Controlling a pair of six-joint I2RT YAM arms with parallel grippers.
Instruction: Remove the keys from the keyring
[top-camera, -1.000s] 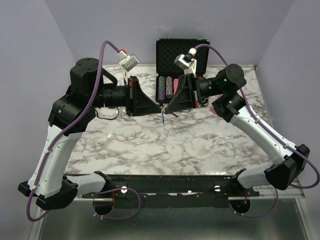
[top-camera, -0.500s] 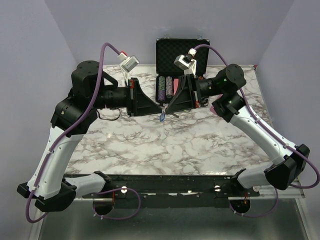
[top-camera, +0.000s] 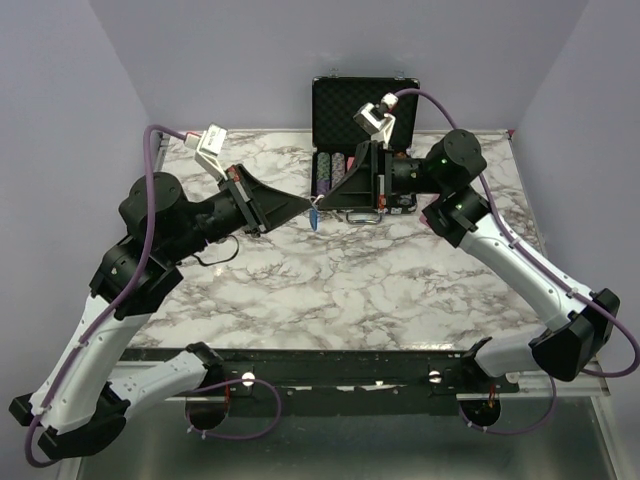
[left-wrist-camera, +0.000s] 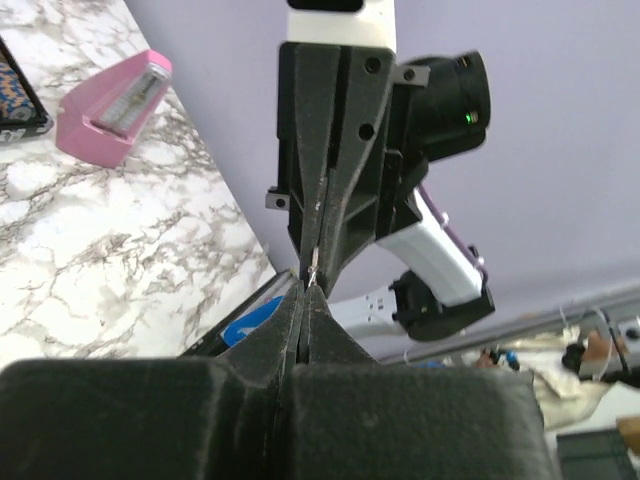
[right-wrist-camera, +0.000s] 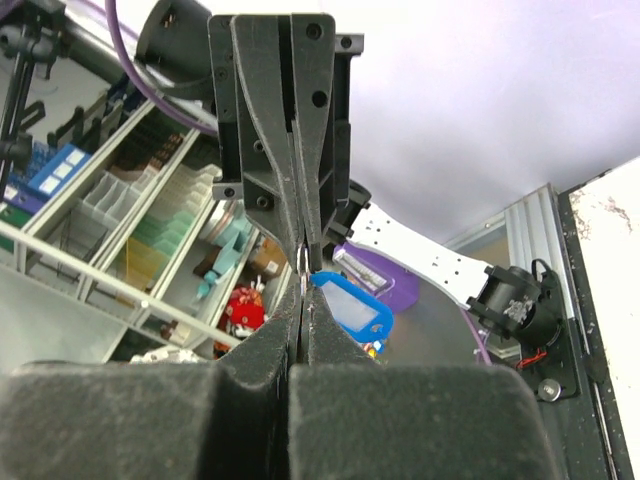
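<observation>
Both grippers meet tip to tip above the marble table (top-camera: 330, 290), in front of the chip case. My left gripper (top-camera: 308, 206) and my right gripper (top-camera: 324, 203) are both shut on the tiny silvery keyring (right-wrist-camera: 303, 262), which shows as a thin glint between the opposed tips in the left wrist view (left-wrist-camera: 314, 266). The blue-headed key piece (top-camera: 314, 219) hangs just below the tips. It shows clearly in the right wrist view (right-wrist-camera: 351, 306) and partly in the left wrist view (left-wrist-camera: 248, 322). My fingers hide most of the ring.
An open black case (top-camera: 365, 100) with stacked chips (top-camera: 334, 168) stands at the back of the table, right behind the grippers. A pink wedge (left-wrist-camera: 108, 101) lies on the table near the right arm. A black cable (top-camera: 215, 253) lies under the left arm.
My left arm has changed its pose, its wrist rolled over. The meeting point of the tips has moved slightly back toward the case. Both grippers stay shut on the ring.
</observation>
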